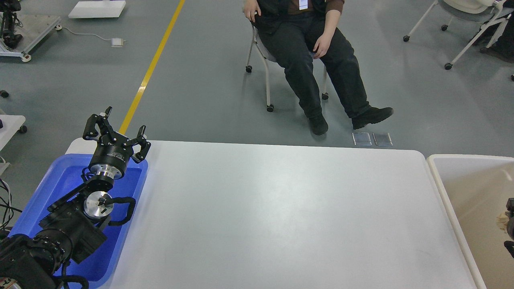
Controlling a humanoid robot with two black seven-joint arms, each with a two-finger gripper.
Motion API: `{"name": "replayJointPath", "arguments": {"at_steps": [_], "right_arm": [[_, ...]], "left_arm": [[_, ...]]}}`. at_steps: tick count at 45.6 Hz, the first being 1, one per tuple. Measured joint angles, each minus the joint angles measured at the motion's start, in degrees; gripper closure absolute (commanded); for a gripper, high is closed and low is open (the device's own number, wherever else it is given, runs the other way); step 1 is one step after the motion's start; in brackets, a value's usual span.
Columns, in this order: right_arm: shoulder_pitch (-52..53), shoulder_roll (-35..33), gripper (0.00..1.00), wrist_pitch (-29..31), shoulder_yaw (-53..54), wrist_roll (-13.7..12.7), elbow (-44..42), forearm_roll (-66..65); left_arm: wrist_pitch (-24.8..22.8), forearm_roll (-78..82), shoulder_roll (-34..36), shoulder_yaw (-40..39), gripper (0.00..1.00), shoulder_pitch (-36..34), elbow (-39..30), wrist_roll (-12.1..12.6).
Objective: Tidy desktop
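Note:
The white desktop (281, 216) fills the middle of the head view and nothing lies on it. My left gripper (117, 126) is open and empty, held above the far end of the blue tray (60, 180) at the table's left end. A dark part of my right arm (510, 226) shows at the right edge over the cream-beige tub (441, 188). A small pale tan lump (501, 220) sits against it. Its fingers cannot be told apart.
A person (309, 52) sits on a wheeled chair on the grey floor beyond the table's far edge. A yellow floor line (148, 72) runs at the far left. Two small floor plates (371, 138) lie just past the table.

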Motion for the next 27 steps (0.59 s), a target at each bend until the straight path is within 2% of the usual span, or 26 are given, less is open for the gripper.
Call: {"name": "replayJointPath", "arguments": {"at_steps": [27], "right_arm": [[0.7,-0.9,0.0,0.2,1.4,0.4,1.0,3.1]], "left_arm": [[0.0,0.0,0.0,0.0,0.0,0.0,0.0,0.0]]}}
